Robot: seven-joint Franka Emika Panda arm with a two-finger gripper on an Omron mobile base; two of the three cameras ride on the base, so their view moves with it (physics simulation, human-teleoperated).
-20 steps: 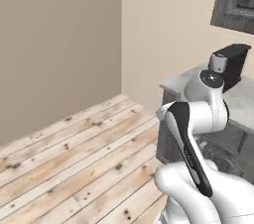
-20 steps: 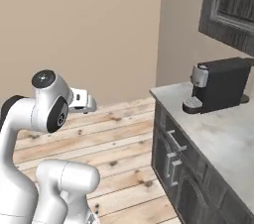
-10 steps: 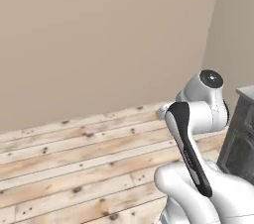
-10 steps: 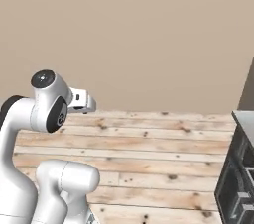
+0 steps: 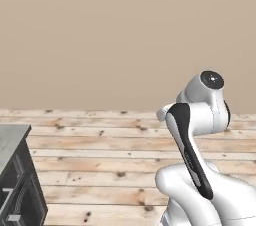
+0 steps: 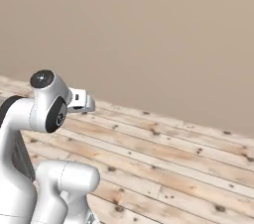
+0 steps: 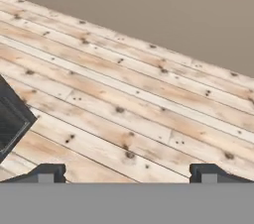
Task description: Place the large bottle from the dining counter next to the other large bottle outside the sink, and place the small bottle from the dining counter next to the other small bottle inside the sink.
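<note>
My gripper (image 7: pixel 127 173) is open over the plank floor, its two dark fingertips (image 7: pixel 47 172) standing wide apart with nothing between them. In the right base view the white arm is folded close to its base, and the hand (image 6: pixel 80 100) points forward at about shoulder height. In the left base view the arm's upper joint (image 5: pixel 210 82) rises at the right.
A light wooden plank floor (image 5: pixel 100 155) runs up to a plain beige wall (image 6: pixel 149 29). A dark cabinet with a grey top (image 5: pixel 15 180) stands at the lower left of the left base view. Its dark corner (image 7: pixel 10 119) reaches into the left of the hand view.
The whole picture has swept sideways as the base turns. The counter with the coffee machine has slid out at the right, and a dark cabinet has come in at the left. The arm's pose is unchanged.
</note>
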